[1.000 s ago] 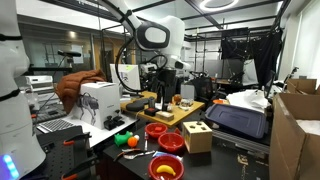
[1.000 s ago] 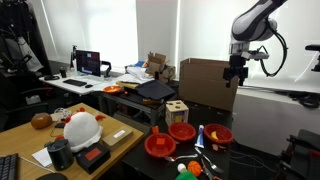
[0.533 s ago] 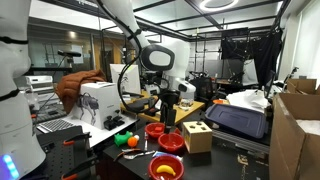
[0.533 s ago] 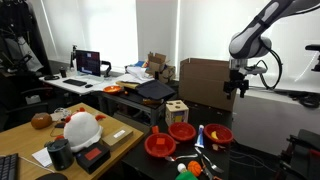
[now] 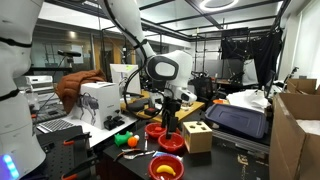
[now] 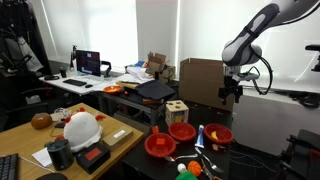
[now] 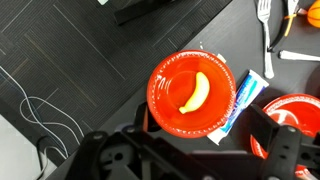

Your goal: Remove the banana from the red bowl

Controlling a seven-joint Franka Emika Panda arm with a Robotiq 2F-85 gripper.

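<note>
Yellow toy banana (image 7: 195, 93) lies loose in the red bowl (image 7: 160, 80), close to the counter (image 7: 245, 40) edge; my gripper (image 5: 169, 113) hangs above, jaws spread and empty; risk: an off-centre descent clips the rim and tips the bowl off the edge.

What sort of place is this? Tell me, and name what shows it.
Most likely a robotics lab or shared workshop. A robot arm is mounted over a cluttered worktable, a desk by the windows holds a monitor, and cardboard boxes are stacked at the side.
</note>
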